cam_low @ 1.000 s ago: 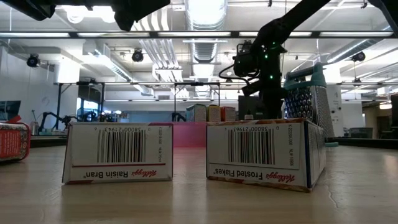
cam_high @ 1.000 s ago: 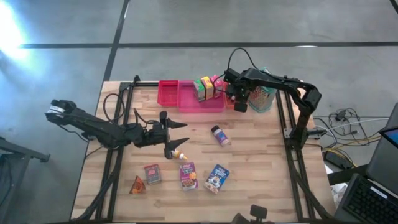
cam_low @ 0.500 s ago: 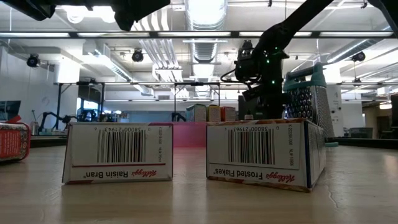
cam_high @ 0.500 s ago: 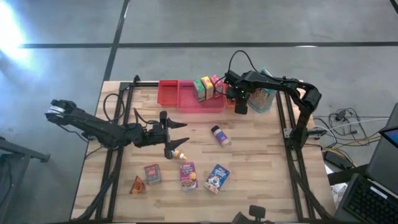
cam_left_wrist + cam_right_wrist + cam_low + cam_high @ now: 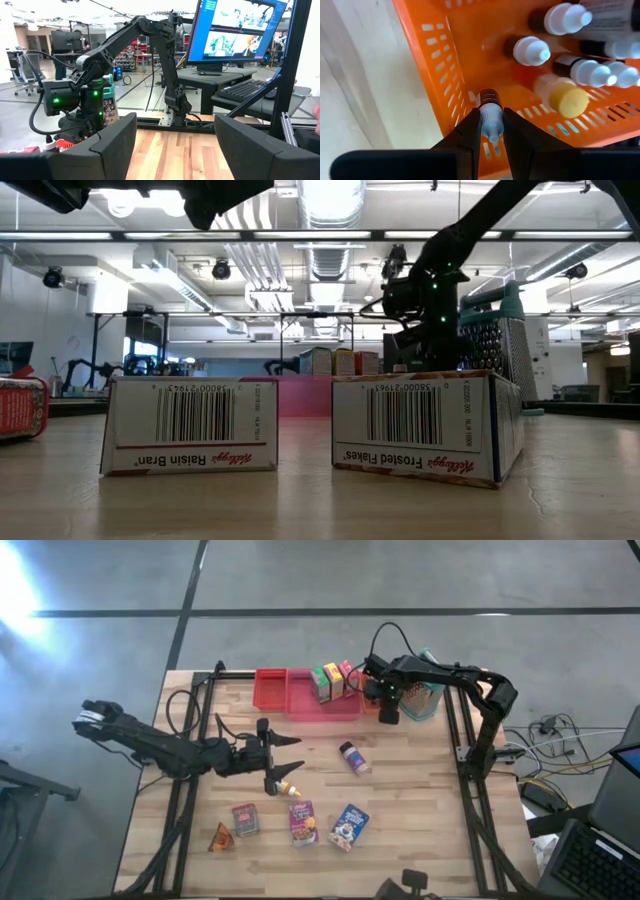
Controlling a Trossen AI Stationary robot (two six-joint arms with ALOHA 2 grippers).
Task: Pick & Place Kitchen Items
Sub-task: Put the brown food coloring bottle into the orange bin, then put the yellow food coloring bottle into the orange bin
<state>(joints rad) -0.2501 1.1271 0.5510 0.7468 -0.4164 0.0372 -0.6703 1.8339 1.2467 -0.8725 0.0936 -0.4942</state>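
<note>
While the right gripper [image 5: 491, 131] hangs over the orange bin [image 5: 447, 70] at the far right of the surface [image 5: 410, 790], its fingers [image 5: 470, 132] are clenched on a small bottle [image 5: 490, 112], held near its pale nozzle with the dark band pointing down into the bin. Just beyond it, other bottles [image 5: 532, 50] and a yellow-capped one [image 5: 565, 100] already lie packed along the bin floor.

To do this step well, I would judge that the bottle should come a little away from the slotted wall and toward the free patch of floor beside the white-capped bottles, then go low before the fingers let go, so it neither catches the rim nor bounces onto its neighbours. A straight lift afterwards should keep the fingers from dragging anything out.

Farther off, the left gripper [image 5: 283, 762] waits mid-surface with its fingers released and nothing between them, near a small bottle with a yellow tip [image 5: 290, 787]. Boxes [image 5: 303, 823] lie toward the near edge.
</note>
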